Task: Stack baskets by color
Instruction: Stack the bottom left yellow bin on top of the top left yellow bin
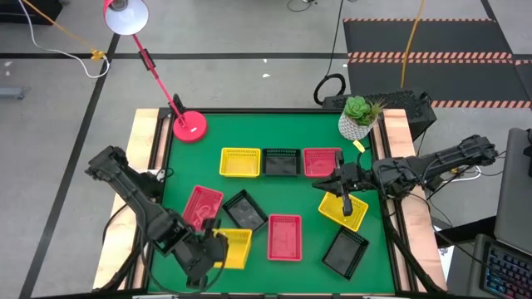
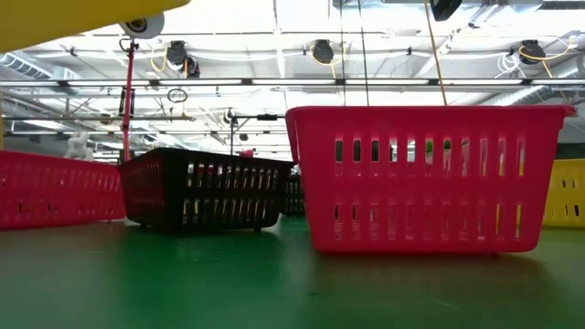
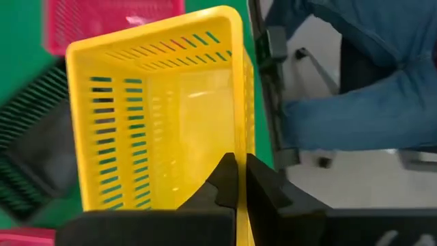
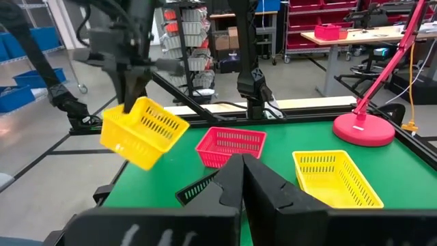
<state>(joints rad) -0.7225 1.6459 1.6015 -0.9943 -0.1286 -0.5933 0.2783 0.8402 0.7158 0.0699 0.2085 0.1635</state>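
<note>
My left gripper (image 1: 209,247) is shut on a yellow basket (image 1: 234,247) held in the air over the table's near left part. The right wrist view shows this basket (image 4: 143,131) hanging tilted. My right gripper (image 1: 339,184) hovers shut and holding nothing above another yellow basket (image 1: 343,209) on the right. A yellow (image 1: 239,162), a black (image 1: 281,162) and a red basket (image 1: 322,162) stand in a row at the middle. Two red baskets (image 1: 202,206) (image 1: 284,237) and two black ones (image 1: 245,210) (image 1: 346,252) lie nearer the front. My left gripper pinches one side wall of the yellow basket at its rim (image 3: 240,137), one finger inside the basket and one outside. The fingers slant down from above. The basket is lifted clear of the table and hangs tilted below the fingers (image 4: 130,102).
A red lamp base (image 1: 189,126) stands at the far left corner and a white plant pot (image 1: 357,123) at the far right. A person in blue trousers (image 3: 369,82) is beside the table's near edge. Green mat (image 1: 299,199) shows between the baskets.
</note>
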